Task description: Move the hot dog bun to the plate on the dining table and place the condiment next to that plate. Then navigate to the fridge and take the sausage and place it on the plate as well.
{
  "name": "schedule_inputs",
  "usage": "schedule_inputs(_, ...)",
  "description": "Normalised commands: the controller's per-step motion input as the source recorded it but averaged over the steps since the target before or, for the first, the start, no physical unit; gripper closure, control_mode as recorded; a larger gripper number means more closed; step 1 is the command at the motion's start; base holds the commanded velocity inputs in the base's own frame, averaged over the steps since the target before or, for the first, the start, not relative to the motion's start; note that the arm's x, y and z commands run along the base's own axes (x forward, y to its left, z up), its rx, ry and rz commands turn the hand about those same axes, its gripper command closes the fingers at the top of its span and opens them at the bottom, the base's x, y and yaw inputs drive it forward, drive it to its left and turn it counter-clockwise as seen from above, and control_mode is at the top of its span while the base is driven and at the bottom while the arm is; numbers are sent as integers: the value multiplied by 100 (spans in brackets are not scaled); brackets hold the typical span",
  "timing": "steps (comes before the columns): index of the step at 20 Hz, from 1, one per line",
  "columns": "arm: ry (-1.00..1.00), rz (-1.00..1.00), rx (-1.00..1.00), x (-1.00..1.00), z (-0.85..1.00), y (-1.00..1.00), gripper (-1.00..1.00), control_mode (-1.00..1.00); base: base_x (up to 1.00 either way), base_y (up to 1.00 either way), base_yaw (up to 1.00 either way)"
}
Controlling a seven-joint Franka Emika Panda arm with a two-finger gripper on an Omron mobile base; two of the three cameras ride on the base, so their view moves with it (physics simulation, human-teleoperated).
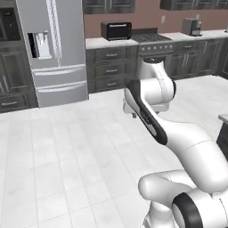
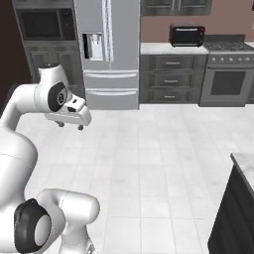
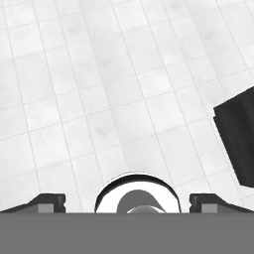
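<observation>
1. My pincer [image 3: 127,201] is wide apart and has let go; it holds nothing. In the hand view I see its two dark tips [image 3: 47,201] at 7 and 5 o'clock, with white floor tiles [image 3: 99,89] under them.
2. In the right base view the pincer [image 2: 72,125] hangs under the white hand at about 10 o'clock, pointing down at the floor.
3. In the left base view the arm [image 1: 178,142] bends up from 5 o'clock to the middle, and the hand is mostly hidden behind it.
4. The fridge [image 1: 58,49] is the big grey box with two doors and two drawers. It stands at 11 o'clock in the left base view and at 12 o'clock in the right base view [image 2: 106,49]. Its doors are shut, so I cannot see the sausage.
5. The fridge is well apart from my arm, with lots of floor between us.
6. A dark toaster oven [image 1: 116,30] sits on the surface [image 1: 111,42] just to the right of the fridge.
7. A stove [image 2: 228,74] stands at 2 o'clock in the right base view.
8. A dark block with a pale top [image 2: 240,208] is at 4 o'clock in the right base view. A dark block [image 3: 238,139] also shows at 3 o'clock in the hand view.
</observation>
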Motion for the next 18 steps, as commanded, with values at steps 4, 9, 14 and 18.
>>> schedule_inputs(4, 0, 0, 0, 0, 0, 0, -100, 100, 100, 33, 4)
schedule_inputs(9, 0, 0, 0, 0, 0, 0, -100, 100, 100, 24, 7)
schedule_inputs(14, 0, 0, 0, 0, 0, 0, -100, 100, 100, 10, 19)
schedule_inputs(18, 0, 0, 0, 0, 0, 0, -100, 100, 100, 2, 23)
